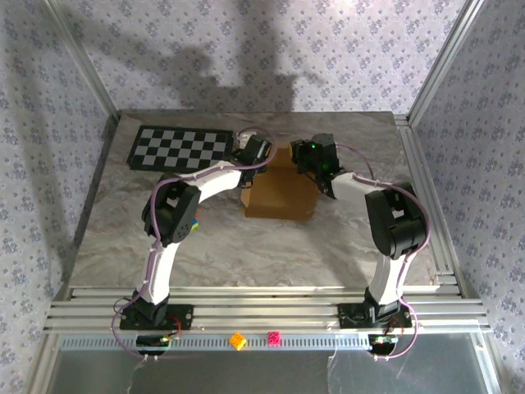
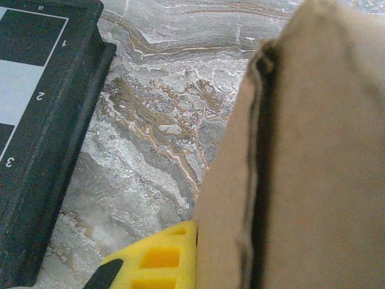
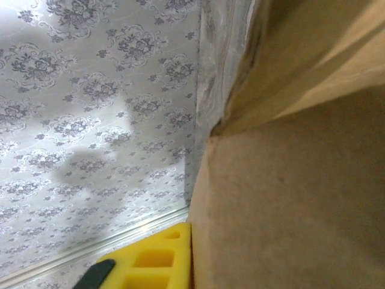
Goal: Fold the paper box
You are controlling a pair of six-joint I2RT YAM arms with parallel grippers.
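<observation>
Top external view: the marbled table (image 1: 205, 246) carries a checkerboard mat (image 1: 180, 148) at its far left and the paper box (image 1: 281, 193) near the middle, between both arms. The left gripper (image 1: 254, 158) is closed at the box's far left corner, with a cardboard wall pressed against its yellow finger (image 2: 162, 259). The right gripper (image 1: 309, 160) is at the far right corner, also with cardboard against its finger (image 3: 153, 262); how wide it stands I cannot tell.

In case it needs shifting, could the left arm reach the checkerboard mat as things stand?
Probably yes: the mat lies close beside the left fingers with bare table between, but they would first have to release the box.
</observation>
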